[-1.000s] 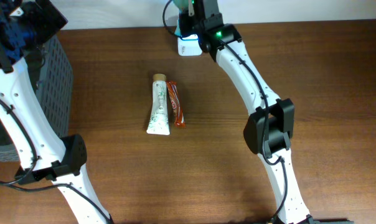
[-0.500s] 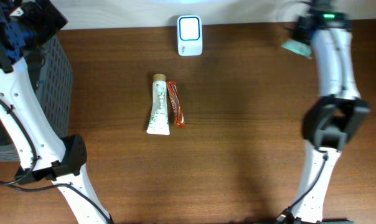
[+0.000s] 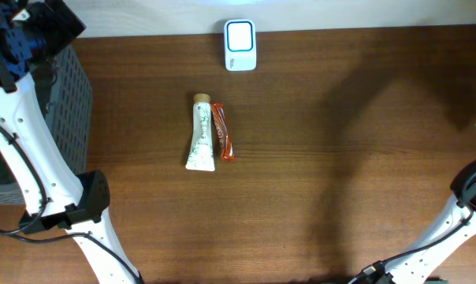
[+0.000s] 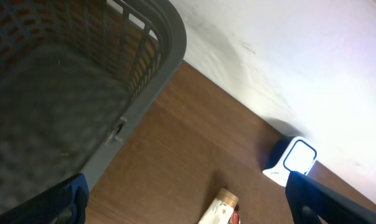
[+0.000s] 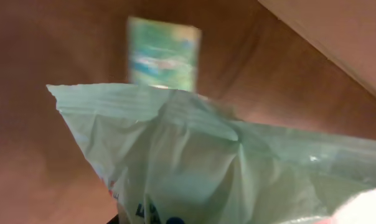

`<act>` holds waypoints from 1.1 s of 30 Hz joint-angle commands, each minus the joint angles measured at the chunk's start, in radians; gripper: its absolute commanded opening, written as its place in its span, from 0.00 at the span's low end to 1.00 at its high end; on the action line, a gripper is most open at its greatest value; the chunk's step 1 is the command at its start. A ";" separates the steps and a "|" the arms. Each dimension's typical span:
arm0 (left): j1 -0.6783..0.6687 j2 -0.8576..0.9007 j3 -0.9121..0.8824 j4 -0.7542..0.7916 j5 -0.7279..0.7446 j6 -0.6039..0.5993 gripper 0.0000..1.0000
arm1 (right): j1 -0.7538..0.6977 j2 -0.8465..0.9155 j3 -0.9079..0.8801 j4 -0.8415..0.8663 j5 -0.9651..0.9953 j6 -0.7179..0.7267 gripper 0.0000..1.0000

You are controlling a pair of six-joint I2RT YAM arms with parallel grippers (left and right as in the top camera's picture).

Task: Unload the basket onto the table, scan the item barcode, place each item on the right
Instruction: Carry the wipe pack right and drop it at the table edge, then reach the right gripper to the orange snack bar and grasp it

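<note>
The basket (image 3: 68, 95) sits at the left by the left claw (image 4: 185, 190), whose jaws stand wide apart, idle. The pale green bag (image 5: 194, 162) is far right of the scanner (image 3: 240, 45), too far to scan; the right claw clamps it

Scanner (image 3: 240, 45) stands at the far edge of the table (image 3: 340, 181), close against the wall (image 3: 340, 12). Nearer than the scanner and slightly left of it, a tube (image 3: 200, 133) lies with its cap end toward the scanner. A wrapped bar (image 3: 223, 132) lies just beside the tube, on its right. A basket (image 3: 72, 87) stands well left of the scanner. A pouch (image 5: 206, 155) shows far right of the scanner; a packet (image 5: 163, 55) lies on the table behind it.
</note>
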State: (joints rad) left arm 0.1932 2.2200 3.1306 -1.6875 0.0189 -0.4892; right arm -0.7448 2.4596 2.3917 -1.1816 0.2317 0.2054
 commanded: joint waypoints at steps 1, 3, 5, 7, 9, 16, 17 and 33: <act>0.008 -0.019 0.005 0.000 0.003 0.016 0.99 | -0.030 -0.029 -0.102 0.065 0.071 -0.005 0.24; 0.008 -0.019 0.004 0.000 0.003 0.016 0.99 | -0.045 -0.029 -0.159 0.111 0.093 0.037 0.27; 0.008 -0.019 0.005 0.000 0.003 0.016 0.99 | -0.060 -0.029 -0.195 0.142 0.121 0.088 0.28; 0.008 -0.020 0.005 0.000 0.003 0.016 0.99 | -0.070 -0.029 -0.219 0.182 0.120 0.092 0.31; 0.008 -0.019 0.005 0.000 0.003 0.016 0.99 | -0.071 -0.029 -0.223 0.206 0.093 0.092 0.33; 0.008 -0.019 0.004 0.000 0.003 0.016 0.99 | -0.030 -0.042 -0.177 0.189 -0.185 0.092 0.84; 0.008 -0.020 0.005 0.000 0.003 0.016 0.99 | -0.019 -0.057 -0.145 0.161 -0.177 0.092 0.88; 0.008 -0.019 0.005 0.000 0.003 0.016 0.99 | 0.554 -0.162 0.074 -0.281 -0.818 -0.180 0.99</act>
State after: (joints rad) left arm 0.1932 2.2196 3.1306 -1.6871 0.0193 -0.4892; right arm -0.3435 2.2787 2.5389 -1.4597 -0.5194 0.1528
